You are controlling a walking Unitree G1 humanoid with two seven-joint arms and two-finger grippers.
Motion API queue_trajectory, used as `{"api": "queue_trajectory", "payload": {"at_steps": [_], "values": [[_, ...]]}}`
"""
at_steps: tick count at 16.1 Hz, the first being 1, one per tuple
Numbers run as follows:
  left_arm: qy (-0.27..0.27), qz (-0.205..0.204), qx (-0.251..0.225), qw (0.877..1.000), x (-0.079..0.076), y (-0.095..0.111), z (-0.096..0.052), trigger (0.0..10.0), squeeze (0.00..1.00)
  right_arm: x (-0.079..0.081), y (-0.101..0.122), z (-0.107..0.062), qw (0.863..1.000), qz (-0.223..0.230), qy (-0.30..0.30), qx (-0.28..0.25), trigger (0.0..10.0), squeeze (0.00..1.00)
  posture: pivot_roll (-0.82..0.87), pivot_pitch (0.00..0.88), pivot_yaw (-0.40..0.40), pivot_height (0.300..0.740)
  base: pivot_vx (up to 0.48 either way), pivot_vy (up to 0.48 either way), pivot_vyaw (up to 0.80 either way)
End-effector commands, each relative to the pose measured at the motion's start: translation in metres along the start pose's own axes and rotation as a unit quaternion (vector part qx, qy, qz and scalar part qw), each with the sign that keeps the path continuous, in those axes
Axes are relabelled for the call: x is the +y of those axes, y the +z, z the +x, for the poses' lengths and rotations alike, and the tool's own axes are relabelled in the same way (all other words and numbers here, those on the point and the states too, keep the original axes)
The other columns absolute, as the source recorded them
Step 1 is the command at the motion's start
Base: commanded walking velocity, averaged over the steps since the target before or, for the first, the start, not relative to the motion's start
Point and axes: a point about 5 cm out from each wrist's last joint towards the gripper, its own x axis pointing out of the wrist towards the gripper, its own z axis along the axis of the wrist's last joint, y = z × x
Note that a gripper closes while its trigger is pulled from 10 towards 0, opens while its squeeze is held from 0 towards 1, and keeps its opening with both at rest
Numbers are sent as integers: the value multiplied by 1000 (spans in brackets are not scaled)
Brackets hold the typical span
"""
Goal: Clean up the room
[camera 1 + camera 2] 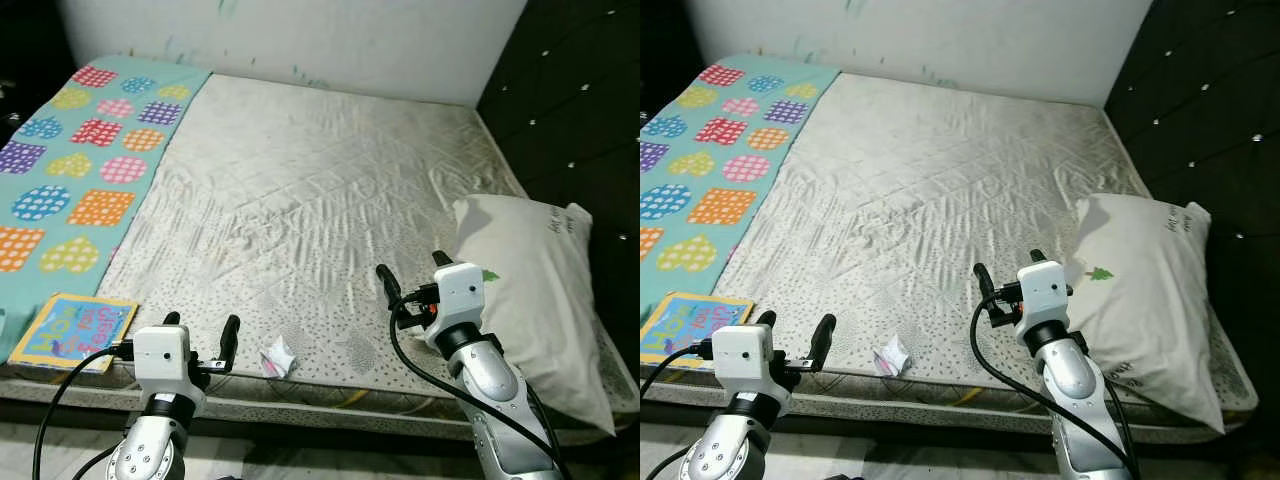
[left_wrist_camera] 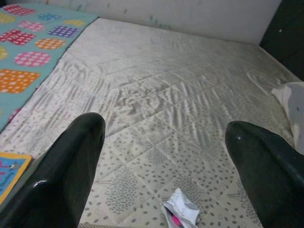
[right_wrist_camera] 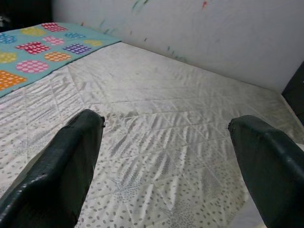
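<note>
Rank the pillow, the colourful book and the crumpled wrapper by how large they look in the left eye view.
1. Pillow, largest by far.
2. Colourful book at the mattress's near left corner.
3. Crumpled wrapper, smallest, near the mattress's front edge.
All three lie near the front, so distance hardly skews the order.

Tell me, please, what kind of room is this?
Most likely a bedroom. A wide mattress with a quilted cover lies against a white wall, a white pillow rests on its right side, and a colourful patterned blanket lies along its left.
</note>
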Motion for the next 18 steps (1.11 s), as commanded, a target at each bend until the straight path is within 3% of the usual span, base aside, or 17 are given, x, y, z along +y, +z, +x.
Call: {"api": "queue_trajectory", "payload": {"at_steps": [1,12,18], "values": [[-2,-2,7,1000,0,-2,1,10000,0,-3,0,-1,1000,-4,-4,-1,10000,0,-30,130,-93,740,0,442,0],[-1,-3,8,1000,-1,-3,0,10000,0,-3,-2,-2,1000,-8,-1,1,10000,0,-31,127,-95,740,0,476,0],[-15,-22,-2,1000,-3,-2,-1,10000,0,-3,-2,-1,1000,-9,3,0,10000,0,-33,120,-100,740,0,0,0]]}}
